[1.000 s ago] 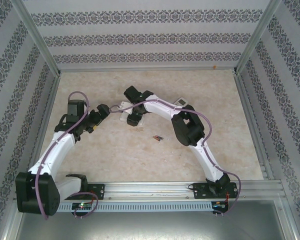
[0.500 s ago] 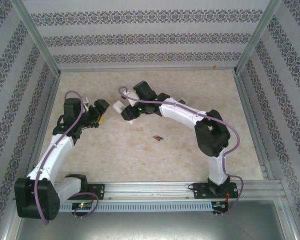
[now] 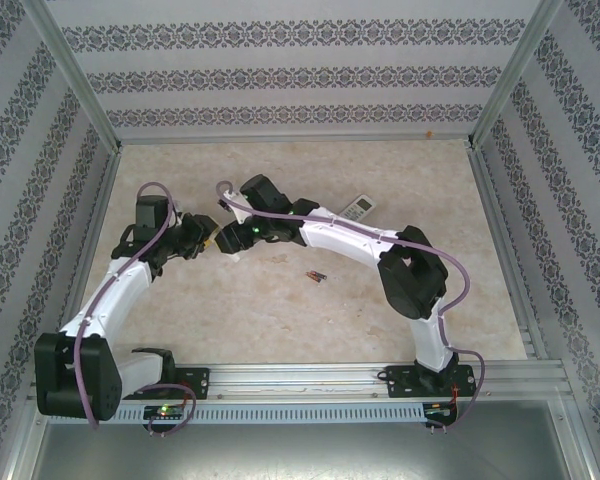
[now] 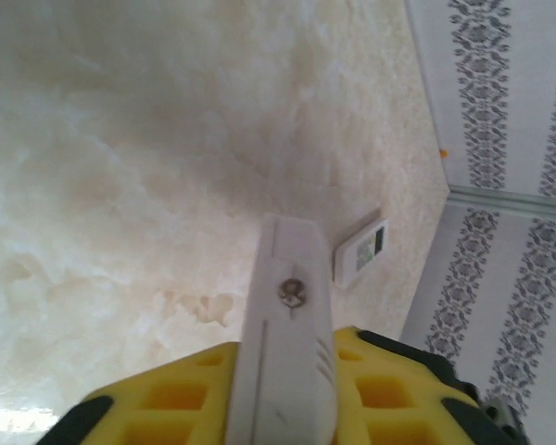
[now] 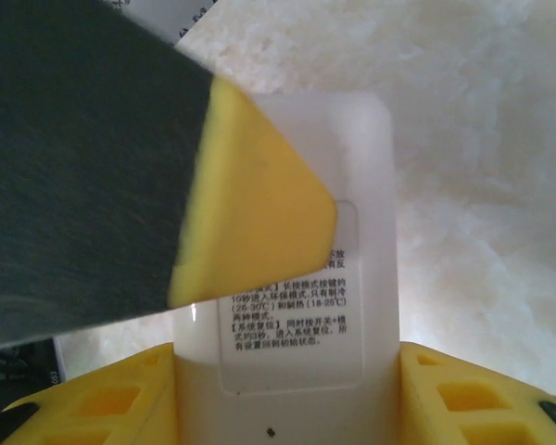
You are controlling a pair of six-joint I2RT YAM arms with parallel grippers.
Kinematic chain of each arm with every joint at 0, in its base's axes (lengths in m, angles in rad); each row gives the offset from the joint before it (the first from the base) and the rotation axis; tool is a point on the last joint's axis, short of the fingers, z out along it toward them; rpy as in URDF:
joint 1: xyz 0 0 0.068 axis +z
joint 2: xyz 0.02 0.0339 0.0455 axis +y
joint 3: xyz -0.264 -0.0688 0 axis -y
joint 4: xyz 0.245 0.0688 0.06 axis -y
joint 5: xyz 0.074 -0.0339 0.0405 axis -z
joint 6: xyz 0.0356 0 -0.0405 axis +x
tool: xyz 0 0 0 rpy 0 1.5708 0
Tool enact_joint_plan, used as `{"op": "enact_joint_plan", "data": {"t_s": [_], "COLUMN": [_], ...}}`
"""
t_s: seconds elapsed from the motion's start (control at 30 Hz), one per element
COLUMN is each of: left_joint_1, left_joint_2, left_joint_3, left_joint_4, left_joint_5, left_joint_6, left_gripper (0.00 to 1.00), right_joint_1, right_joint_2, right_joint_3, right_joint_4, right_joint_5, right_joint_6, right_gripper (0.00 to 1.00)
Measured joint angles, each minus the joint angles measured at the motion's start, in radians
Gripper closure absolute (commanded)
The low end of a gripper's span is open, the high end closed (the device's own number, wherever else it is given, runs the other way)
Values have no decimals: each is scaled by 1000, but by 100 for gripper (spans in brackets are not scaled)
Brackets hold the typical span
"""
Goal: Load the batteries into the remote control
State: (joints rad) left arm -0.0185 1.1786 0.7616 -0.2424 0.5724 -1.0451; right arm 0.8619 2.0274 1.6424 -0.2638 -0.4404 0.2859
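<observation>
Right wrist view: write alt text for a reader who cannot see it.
A white remote, printed back label facing the camera, sits between the right gripper's yellow fingers. A dark finger with a yellow pad crosses it from the upper left, over a pale marbled table.

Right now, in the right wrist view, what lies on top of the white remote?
A yellow-padded finger of the left gripper overlaps the white remote, hiding part of its printed label. What lies under that finger cannot be seen.
</observation>
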Motion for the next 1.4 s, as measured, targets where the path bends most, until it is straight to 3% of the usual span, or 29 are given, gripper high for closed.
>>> {"op": "enact_joint_plan", "data": {"t_s": [0.13, 0.23, 0.4, 0.57, 0.73, 0.93, 1.03, 1.2, 1.4], "left_joint_1": [-3, -12, -76, -185, -260, -275, -275, -275, -282], "left_joint_2": [8, 47, 199, 485, 820, 1098, 1177, 1250, 1349], "left_joint_3": [67, 186, 454, 800, 1074, 1257, 1302, 1306, 1320], "left_joint_4": [-97, -250, -549, -859, -1089, -1219, -1226, -1187, -1160], "left_joint_5": [-39, -133, -369, -668, -986, -1251, -1316, -1325, -1316], "left_joint_6": [53, 127, 289, 420, 443, 431, 433, 462, 469], "left_gripper": [94, 93, 88, 91, 94, 93, 90, 85, 65], "right_joint_1": [0, -8, -85, -189, -196, -202, -214, -250, -271], "right_joint_2": [2, -10, -120, -225, -231, -280, -333, -413, -465], "right_joint_3": [16, 26, -64, -174, -233, -311, -351, -406, -468], "right_joint_4": [-8, -2, 19, 0, -52, -103, -110, -109, -110], "right_joint_5": [-5, -2, 25, 88, 116, 139, 143, 146, 156], "right_joint_6": [28, 58, 146, 188, 190, 179, 179, 179, 180], "right_gripper": [26, 19, 16, 16, 15, 14, 14, 14, 13]}}
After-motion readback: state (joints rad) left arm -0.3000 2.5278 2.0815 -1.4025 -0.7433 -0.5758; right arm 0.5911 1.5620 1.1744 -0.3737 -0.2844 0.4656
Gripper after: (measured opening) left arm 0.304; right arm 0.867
